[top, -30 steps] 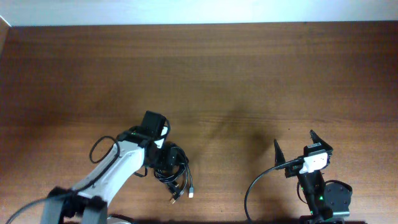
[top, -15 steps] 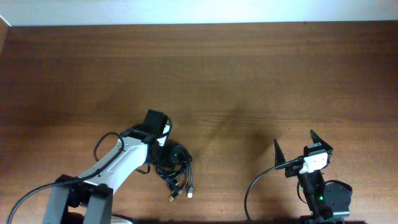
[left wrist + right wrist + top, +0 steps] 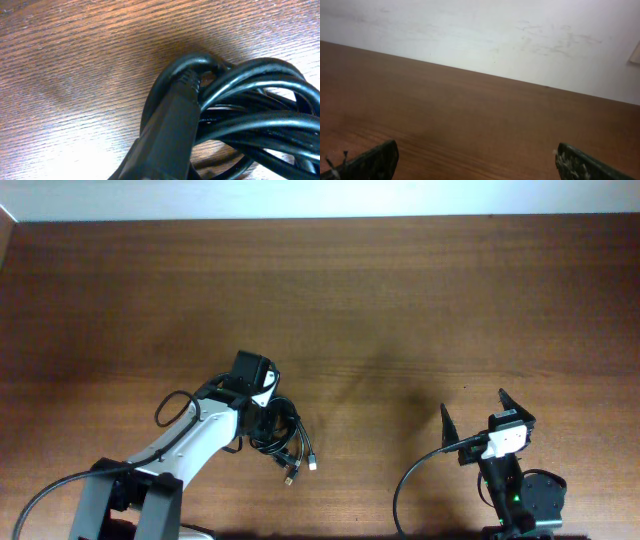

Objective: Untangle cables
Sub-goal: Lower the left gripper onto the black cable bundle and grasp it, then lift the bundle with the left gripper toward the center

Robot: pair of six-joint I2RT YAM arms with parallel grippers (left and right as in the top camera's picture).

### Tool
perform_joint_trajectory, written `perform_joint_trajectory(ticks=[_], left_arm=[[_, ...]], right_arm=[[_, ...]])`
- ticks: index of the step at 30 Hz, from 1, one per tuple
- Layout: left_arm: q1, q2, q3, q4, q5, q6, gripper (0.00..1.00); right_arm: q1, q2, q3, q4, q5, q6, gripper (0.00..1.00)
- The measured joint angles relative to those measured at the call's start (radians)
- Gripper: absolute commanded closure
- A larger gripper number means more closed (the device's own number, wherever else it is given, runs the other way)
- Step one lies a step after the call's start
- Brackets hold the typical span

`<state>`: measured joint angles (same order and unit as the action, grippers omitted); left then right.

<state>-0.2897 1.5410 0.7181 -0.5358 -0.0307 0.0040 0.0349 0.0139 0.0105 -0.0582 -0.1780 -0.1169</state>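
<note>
Two risks, both at the left tool (image 3: 262, 413), which sits down on the bundle of thin black glossy cables (image 3: 277, 435).

- Risk one: the bundle lifts or drags as a single knot. Cause: in the left wrist view several cords (image 3: 255, 95) run stacked and looped over each other, so a bite here likely takes more than one strand. A pull would then tighten the tangle, not open it.
- Risk two: a strand slips out. Cause: the cords are slick, round and far thinner than the tool.
- Left tool: fingers hidden in both views. Overhead, the arm covers them. The wrist camera is filled by cords and a black moulded plug body (image 3: 172, 120). It is pressed nearly together, most likely on the cords. It is touching the bundle's upper-left edge, or hard against it.
- Bundle: lies on the brown wood-grain desk (image 3: 400, 300), near its front edge. Two loose ends trail to the bundle's lower right, one with a pale metal plug (image 3: 312, 464) and one with a gold-tinted tip (image 3: 290, 478).
- Right tool (image 3: 473, 410): well apart, to the right of the bundle. Spread wide, with nothing between the fingers and nothing touched. Its camera shows only bare desk and white wall (image 3: 520, 30).
- Judgement: with the right tool idle, nothing pins the bundle down. One-sided pulling is the weak point.
</note>
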Motion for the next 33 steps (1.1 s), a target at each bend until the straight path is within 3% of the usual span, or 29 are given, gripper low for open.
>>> perform_joint_trajectory(ticks=[3, 7, 12, 16, 20, 26, 31, 33], left_arm=[[0.000, 0.000, 0.000, -0.006, 0.001, 0.015, 1.00], [0.001, -0.029, -0.009, -0.058, 0.081, 0.130, 1.00], [0.000, -0.312, -0.026, -0.043, 0.343, 0.297, 1.00], [0.000, -0.439, -0.026, -0.040, 0.410, 0.454, 1.00], [0.000, -0.440, -0.026, -0.039, 0.455, 0.552, 1.00], [0.000, -0.381, -0.026, -0.064, 0.689, 0.812, 1.00], [0.000, -0.273, -0.026, -0.111, 0.812, 0.973, 1.00], [0.000, -0.245, -0.026, -0.122, 0.831, 0.997, 1.00]], right_arm=[[0.000, 0.000, 0.000, 0.000, 0.000, 0.000, 0.01], [0.000, 0.000, 0.000, 0.000, 0.000, 0.000, 0.01], [0.000, 0.000, 0.000, 0.000, 0.000, 0.000, 0.01], [0.000, 0.000, 0.000, 0.000, 0.000, 0.000, 0.01], [0.000, 0.000, 0.000, 0.000, 0.000, 0.000, 0.01], [0.000, 0.000, 0.000, 0.000, -0.008, 0.014, 0.01], [0.000, 0.000, 0.000, 0.007, -0.076, 0.436, 0.01], [0.000, 0.000, 0.000, 0.013, -0.145, 0.503, 0.01]])
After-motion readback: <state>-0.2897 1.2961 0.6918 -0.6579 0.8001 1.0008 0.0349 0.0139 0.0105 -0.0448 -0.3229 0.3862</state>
